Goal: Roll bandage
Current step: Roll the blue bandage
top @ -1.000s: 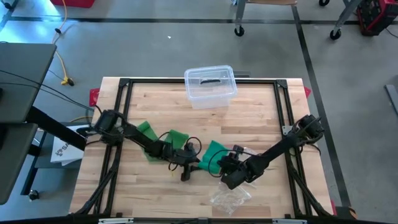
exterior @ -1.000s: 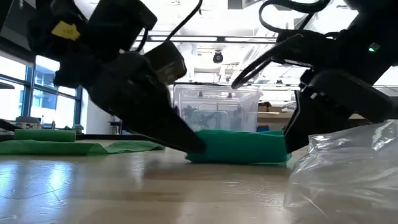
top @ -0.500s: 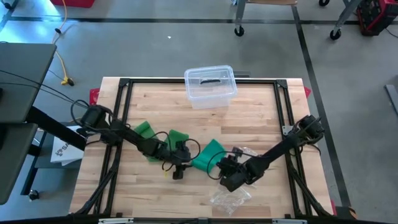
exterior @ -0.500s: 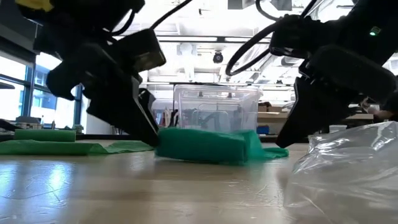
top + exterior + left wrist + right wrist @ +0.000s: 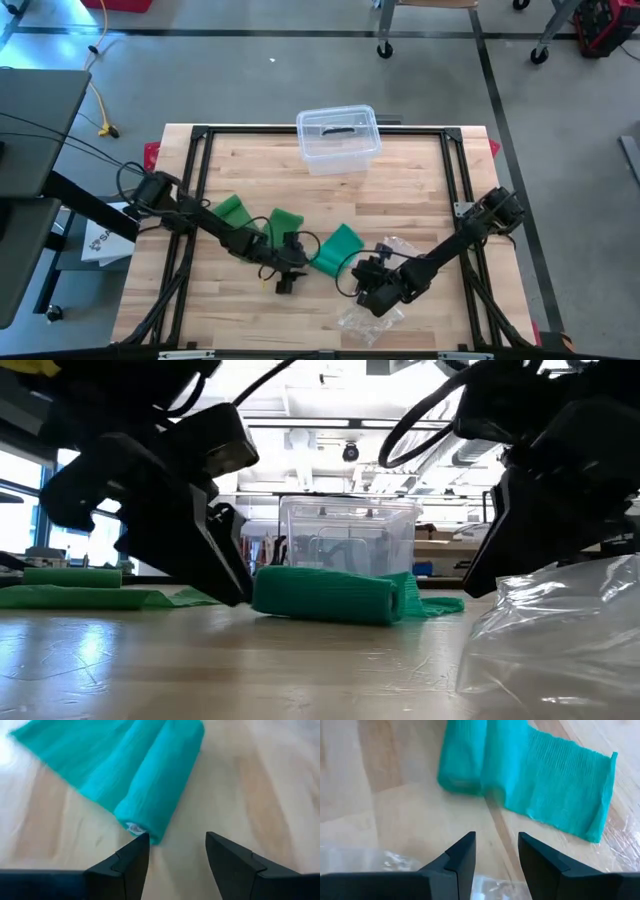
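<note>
Ceiling strip lights are shining bright in the low view, leaving both arms as dark silhouettes. Glare is washing over the table [image 5: 120, 660] and glinting on the plastic bag [image 5: 560, 625]. The bandage [image 5: 145, 780] is looking soft and blurred.

Seen from directly overhead, the high camera takes in the whole tabletop [image 5: 400, 190] and surrounding floor. The low camera sits at tabletop level, facing across the wood into the room, close in front of the green bandage [image 5: 325, 595], with a clear plastic box [image 5: 345, 535] well beyond it; both also appear from above. Each wrist camera looks steeply down past its own dark fingers [image 5: 131, 860] at that same bandage, from opposite ends and very near.
</note>
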Robot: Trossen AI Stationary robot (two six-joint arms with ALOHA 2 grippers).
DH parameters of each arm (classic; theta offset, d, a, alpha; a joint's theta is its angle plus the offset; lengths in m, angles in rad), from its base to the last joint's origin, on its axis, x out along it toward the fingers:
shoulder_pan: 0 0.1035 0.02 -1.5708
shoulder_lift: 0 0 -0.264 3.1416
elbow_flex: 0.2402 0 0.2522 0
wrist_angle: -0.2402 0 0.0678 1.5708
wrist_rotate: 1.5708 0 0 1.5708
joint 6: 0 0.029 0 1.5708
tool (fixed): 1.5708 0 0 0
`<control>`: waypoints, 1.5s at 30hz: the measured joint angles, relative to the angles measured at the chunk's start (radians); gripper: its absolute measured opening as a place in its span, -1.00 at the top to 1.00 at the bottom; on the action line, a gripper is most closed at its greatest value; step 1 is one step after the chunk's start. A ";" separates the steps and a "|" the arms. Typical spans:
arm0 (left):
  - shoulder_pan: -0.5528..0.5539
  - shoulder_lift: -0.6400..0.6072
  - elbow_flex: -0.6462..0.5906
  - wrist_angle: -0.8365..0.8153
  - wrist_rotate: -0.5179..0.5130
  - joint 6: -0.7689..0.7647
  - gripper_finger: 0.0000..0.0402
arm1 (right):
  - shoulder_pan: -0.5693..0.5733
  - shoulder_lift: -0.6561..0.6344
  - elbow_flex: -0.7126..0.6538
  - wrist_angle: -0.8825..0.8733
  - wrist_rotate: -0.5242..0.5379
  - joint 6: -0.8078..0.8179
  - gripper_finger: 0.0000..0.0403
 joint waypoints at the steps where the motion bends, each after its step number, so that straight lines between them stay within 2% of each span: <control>1: -0.003 0.015 0.000 0.036 -0.003 0.000 0.08 | 0.002 0.000 -0.004 0.018 -0.001 -0.005 0.32; 10: -0.004 0.175 0.000 0.365 -0.001 -0.049 0.12 | -0.010 0.038 -0.024 0.133 -0.010 -0.066 0.32; 13: 0.003 0.194 0.000 0.417 -0.006 -0.053 0.12 | -0.016 0.041 -0.025 0.142 -0.022 -0.071 0.32; 18: 0.012 0.197 0.000 0.431 -0.039 -0.052 0.21 | -0.019 0.041 -0.025 0.148 -0.018 -0.066 0.32; 28: 0.013 0.197 0.000 0.432 -0.052 -0.053 0.69 | -0.019 0.041 -0.025 0.159 -0.014 -0.053 0.32; 34: 0.014 0.197 0.000 0.433 -0.055 -0.052 0.88 | -0.016 0.041 -0.025 0.149 0.004 -0.040 0.32; 40: -0.006 0.194 -0.001 0.433 -0.056 -0.026 0.93 | -0.008 0.035 -0.022 0.138 0.051 -0.037 0.34; 45: -0.020 0.194 -0.001 0.454 -0.037 -0.016 0.82 | 0.002 0.030 -0.020 0.142 0.059 -0.036 0.47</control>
